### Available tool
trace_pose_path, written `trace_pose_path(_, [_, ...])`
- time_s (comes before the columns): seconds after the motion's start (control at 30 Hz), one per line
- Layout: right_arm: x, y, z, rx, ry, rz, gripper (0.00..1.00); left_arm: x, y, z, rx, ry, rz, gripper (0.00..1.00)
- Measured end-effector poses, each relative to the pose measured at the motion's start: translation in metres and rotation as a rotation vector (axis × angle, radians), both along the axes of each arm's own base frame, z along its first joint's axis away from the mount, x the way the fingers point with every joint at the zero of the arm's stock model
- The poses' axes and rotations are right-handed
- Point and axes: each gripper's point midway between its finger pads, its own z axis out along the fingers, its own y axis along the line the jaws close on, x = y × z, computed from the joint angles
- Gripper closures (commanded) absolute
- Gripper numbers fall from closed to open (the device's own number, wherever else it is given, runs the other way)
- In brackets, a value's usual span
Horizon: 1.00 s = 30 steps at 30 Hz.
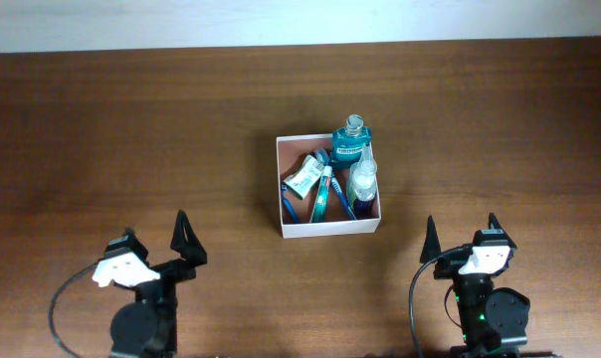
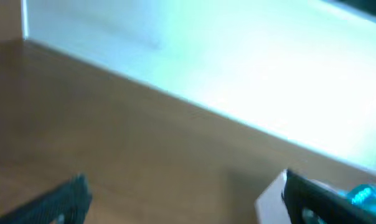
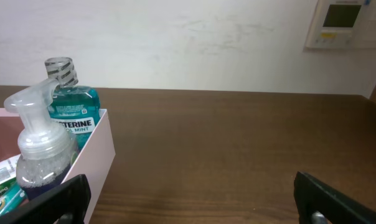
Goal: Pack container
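The container [image 1: 281, 184], a square white-walled box with a reddish-brown inside, sits at the table's middle. In it lie a teal mouthwash bottle [image 1: 350, 142], a clear pump bottle [image 1: 362, 181], a green-white packet [image 1: 304, 178] and toothbrushes [image 1: 323, 197]. My left gripper [image 1: 186, 242] is open and empty at the front left, well away from the box. My right gripper [image 1: 462, 237] is open and empty at the front right. The right wrist view shows the box wall [image 3: 94, 158], the mouthwash bottle [image 3: 73, 109] and the pump bottle [image 3: 42, 146]. The blurred left wrist view shows a box corner [image 2: 272, 198].
Brown wooden table [image 1: 111, 129] all round the box. A pale wall runs behind the table's far edge, with a white wall panel [image 3: 343, 23] at the upper right of the right wrist view.
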Motion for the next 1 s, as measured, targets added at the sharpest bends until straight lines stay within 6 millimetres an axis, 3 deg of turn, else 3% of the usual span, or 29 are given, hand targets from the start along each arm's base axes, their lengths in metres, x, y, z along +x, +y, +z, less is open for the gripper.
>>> trace_pose_path(0.2, [0.000, 0.000, 0.000, 0.000, 0.000, 0.000, 0.01, 0.004, -0.010, -0.008, -0.023, -0.107, -0.052, 0.01])
trace_pose_path(0.57, [0.000, 0.000, 0.000, 0.001, 0.000, 0.003, 0.02, 0.003, -0.014, -0.058, 0.016, 0.056, -0.082, 0.01])
trace_pose_path(1.0, [0.000, 0.000, 0.000, 0.000, 0.000, 0.003, 0.01, 0.001, -0.016, -0.046, 0.313, 0.027, -0.114, 0.01])
